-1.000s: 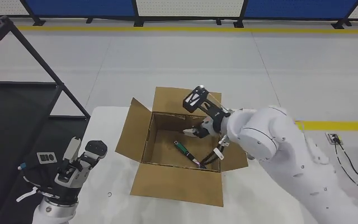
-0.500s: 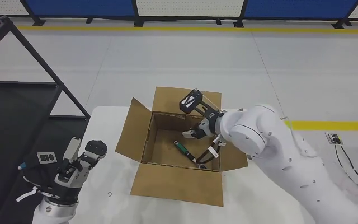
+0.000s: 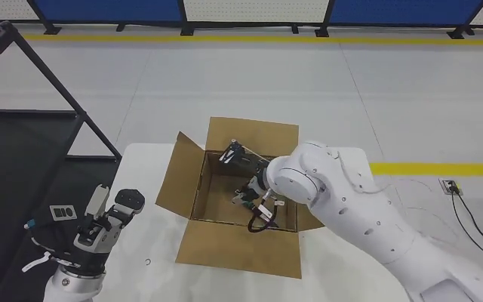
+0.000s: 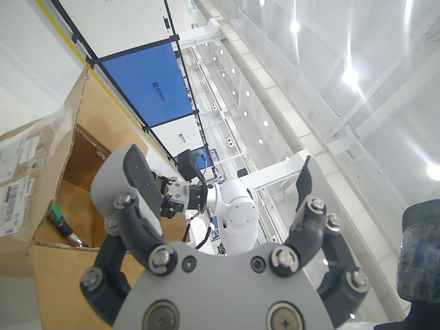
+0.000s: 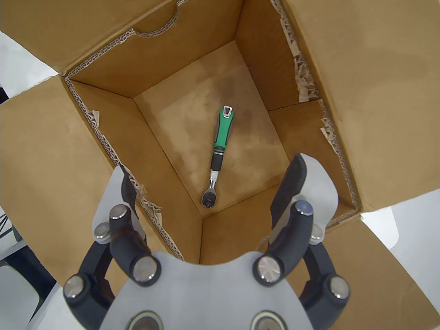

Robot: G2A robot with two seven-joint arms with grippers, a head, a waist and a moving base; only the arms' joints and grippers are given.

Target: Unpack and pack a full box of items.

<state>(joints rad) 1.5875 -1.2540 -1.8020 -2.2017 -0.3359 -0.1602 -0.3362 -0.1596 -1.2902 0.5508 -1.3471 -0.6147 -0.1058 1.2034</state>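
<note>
Lying flat inside the open cardboard box (image 5: 130, 145), a green-handled ratchet (image 5: 217, 154).

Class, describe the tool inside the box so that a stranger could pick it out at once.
On the white table stands an open cardboard box. Flat on its floor lies a ratchet wrench. Its green-and-black grip and shiny round head stand out against the plain brown cardboard.

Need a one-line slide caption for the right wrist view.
Open right gripper over the open cardboard box, with a green-handled ratchet wrench lying on the box floor.
</note>
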